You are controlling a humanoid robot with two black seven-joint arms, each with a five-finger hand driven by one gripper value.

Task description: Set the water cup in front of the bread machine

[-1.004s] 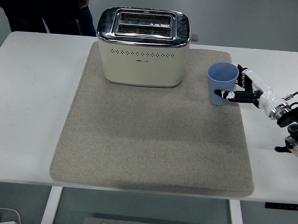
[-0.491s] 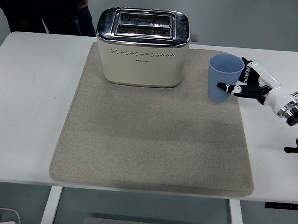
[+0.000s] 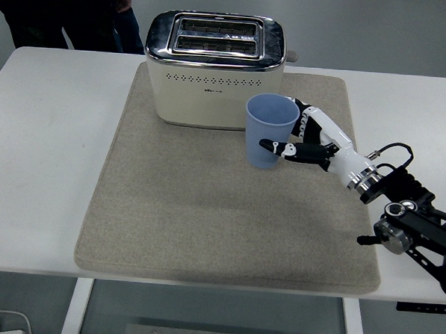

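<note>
Just in front of the cream toaster (image 3: 214,71), toward its right end, a blue water cup (image 3: 270,130) stands upright over the grey mat (image 3: 221,212) on the white tabletop (image 3: 43,165), gripped by the robot's right hand (image 3: 308,140). Its fingers (image 3: 278,147) are curled around the cup's right side, thumb across the front. The cup looks light, stiff and smooth plastic, likely slippery, best held around mid-wall.

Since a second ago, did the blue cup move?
Yes. The blue cup, held in the right hand, has gone left across the mat, from the mat's right edge to just in front of the toaster's right corner.
</note>
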